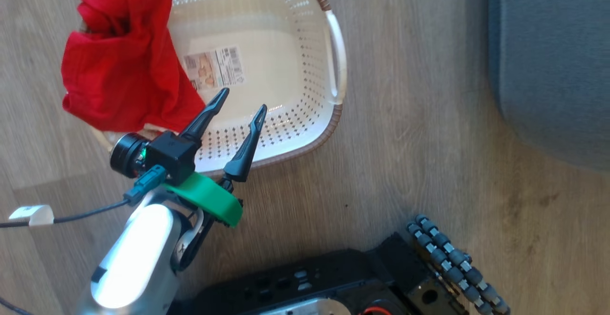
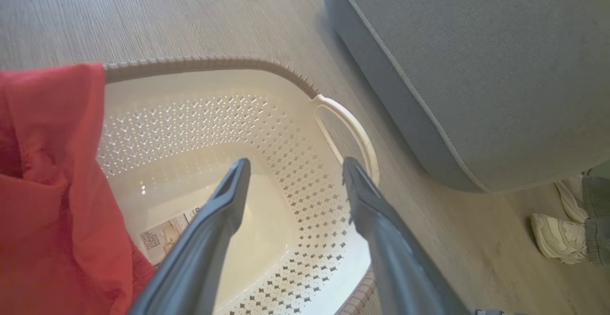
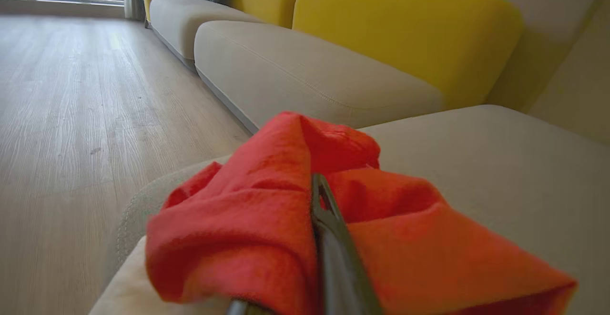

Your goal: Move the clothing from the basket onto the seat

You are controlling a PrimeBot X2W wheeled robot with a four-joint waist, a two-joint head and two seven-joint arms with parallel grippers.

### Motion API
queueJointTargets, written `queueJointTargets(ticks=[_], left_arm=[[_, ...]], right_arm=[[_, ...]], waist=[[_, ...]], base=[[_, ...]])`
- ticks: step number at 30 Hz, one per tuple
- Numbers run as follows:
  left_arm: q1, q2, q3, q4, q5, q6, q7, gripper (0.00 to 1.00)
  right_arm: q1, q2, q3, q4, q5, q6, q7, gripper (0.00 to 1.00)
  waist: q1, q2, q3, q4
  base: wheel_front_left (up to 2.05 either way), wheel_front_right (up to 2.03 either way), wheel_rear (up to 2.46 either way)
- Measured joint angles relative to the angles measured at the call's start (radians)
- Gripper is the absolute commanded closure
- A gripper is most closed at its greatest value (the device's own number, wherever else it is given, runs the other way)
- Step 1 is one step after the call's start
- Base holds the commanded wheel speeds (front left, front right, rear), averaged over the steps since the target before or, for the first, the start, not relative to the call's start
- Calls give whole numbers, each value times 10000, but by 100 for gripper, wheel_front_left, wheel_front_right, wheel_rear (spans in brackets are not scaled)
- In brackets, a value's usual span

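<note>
- The task looks partly done. The basket (image 1: 310, 115), at the upper middle of the head view, has a bare bottom with its printed label (image 1: 214, 67) uncovered.
- One red garment (image 1: 119, 67) is left there. It hangs bunched over the basket's left rim at the upper left of the head view, partly inside the basket and partly draped outside over the wooden floor (image 1: 429, 115).
- A second red garment (image 3: 257, 210) is already at the seat (image 3: 500, 172). In the right wrist view it fills the lower middle of the frame, with the pale cushion top spreading behind and under it. Whether it rests on the cushion or hangs just above it cannot be told.
- A white piece is not clearly made out; a pale patch at the lower left of the right wrist view may be cloth or the cushion's edge.
- The right gripper (image 3: 320, 186) has its fingers pressed together with the second red garment folded around them, so it appears clamped on that fabric, not yet released.
- The left gripper (image 1: 243, 99) stands wide apart and empty. Its tips hover over the basket's near side, just right of the red garment and not touching it.
- In the left wrist view, the left gripper (image 2: 295, 162) points into the basket, with the grey seat (image 2: 476, 67) at the upper right, apart from the basket.
- What seems to be left is letting go at the seat, then moving the rim garment.
</note>
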Motion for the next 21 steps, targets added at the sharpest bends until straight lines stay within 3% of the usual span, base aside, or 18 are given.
queueJointTargets(ticks=[4, 11, 16, 21], left_arm=[[2, -67, 8, 130, -77, 10, -6, 0], [64, -665, 40, 982, -525, -33, -12, 0], [501, -1116, 614, 1390, -817, -31, -21, 0], [1232, -1436, 1396, 1530, -855, -25, -21, 0]], right_arm=[[373, 0, 594, -79, -403, 0, -27, 0], [2378, 0, 2790, 52, -449, 0, -25, 0], [4215, 86, 4412, -1060, 957, 0, -25, 0], [6357, 58, 5394, -2414, 2560, 0, -25, 0]], waist=[[-2, 0, -549, -149], [-2, 0, -2092, -286], [-3, 1, -3510, -260], [-3, 1, -4968, -34]], base=[[0, 0, 0], [0, 0, 0], [0, 0, 0], [0, 0, 0]])
